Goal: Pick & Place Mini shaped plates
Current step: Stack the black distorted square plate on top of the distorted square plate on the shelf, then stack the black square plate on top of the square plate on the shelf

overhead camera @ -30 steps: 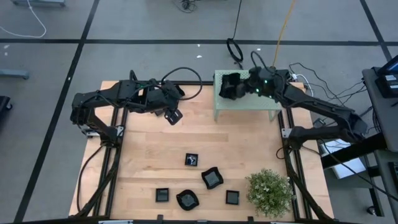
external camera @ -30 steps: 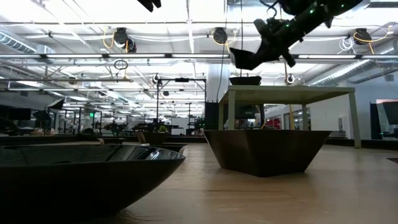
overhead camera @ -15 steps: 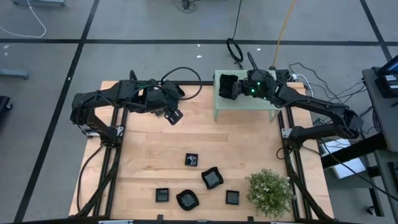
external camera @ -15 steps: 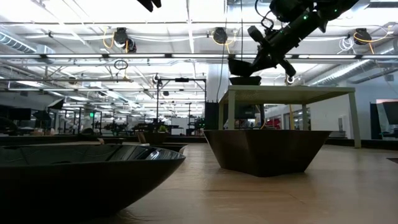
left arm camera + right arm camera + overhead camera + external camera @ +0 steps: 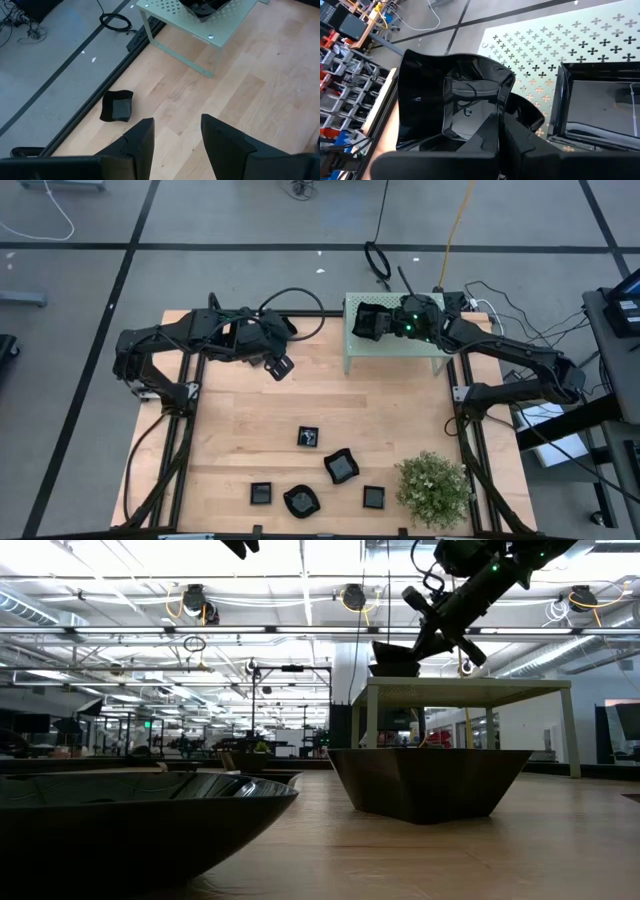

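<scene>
My right gripper is over the pale green perforated stand at the table's far right, shut on a glossy black wavy-rimmed mini plate. In the low view this plate sits right over another black dish standing on the stand; whether they touch I cannot tell. A square dish lies beside it on the stand. My left gripper hovers open over the far left of the table. Several more mini plates lie on their bases near the front edge, among them one wavy and one square. My right gripper pinches the wavy plate by its rim on the side nearest the wrist, between the two fingers. The fingers slant down from the table's right. The plate is nearly level, open side up, low over the dish on the stand.
A bushy green plant stands at the near right corner. One small black dish lies by the table's far edge rail, ahead of my left gripper. In the low view two dishes fill the foreground.
My right gripper has come down over the stand and shifted slightly toward the table's left. The wavy plate it carries has dropped from well above the stand, tilted, to nearly level just over the dish lying there.
</scene>
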